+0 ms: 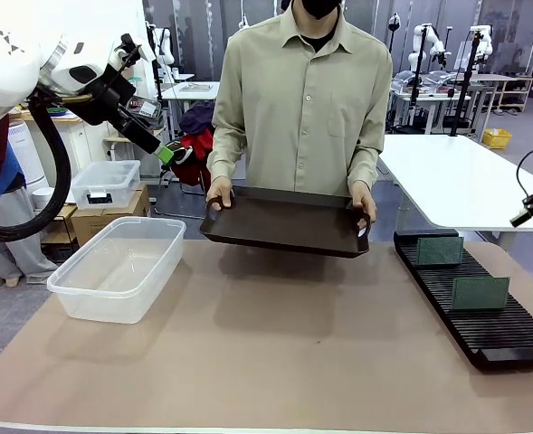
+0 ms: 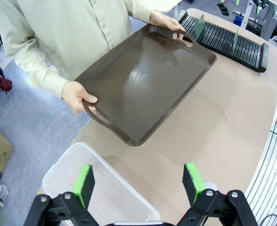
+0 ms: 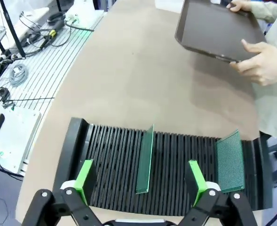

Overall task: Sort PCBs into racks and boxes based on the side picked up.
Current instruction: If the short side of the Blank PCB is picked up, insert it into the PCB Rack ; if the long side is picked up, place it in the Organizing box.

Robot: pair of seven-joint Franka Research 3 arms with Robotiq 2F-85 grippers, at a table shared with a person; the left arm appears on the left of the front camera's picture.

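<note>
Two green PCBs (image 1: 440,250) (image 1: 480,292) stand upright in slots of the long black rack (image 1: 510,330) on the table's right side. In the right wrist view my right gripper (image 3: 140,181) hangs open well above the table, off to the rack's right side, with one PCB (image 3: 145,160) edge-on between its fingers' line and the other PCB (image 3: 230,160) further right. The clear box (image 1: 92,303) sits at the left with nothing in it. My left gripper (image 1: 162,149) is raised high above it, open, holding nothing; the left wrist view looks down past its gripper (image 2: 138,183) onto the box (image 2: 63,162).
A person at the far side holds a dark brown handled tray (image 1: 284,226) in both hands above the table's far edge; nothing lies in the tray (image 2: 145,87). A white table (image 1: 456,176) stands behind at the right. Cables and a metal rail (image 3: 35,61) run beside the table.
</note>
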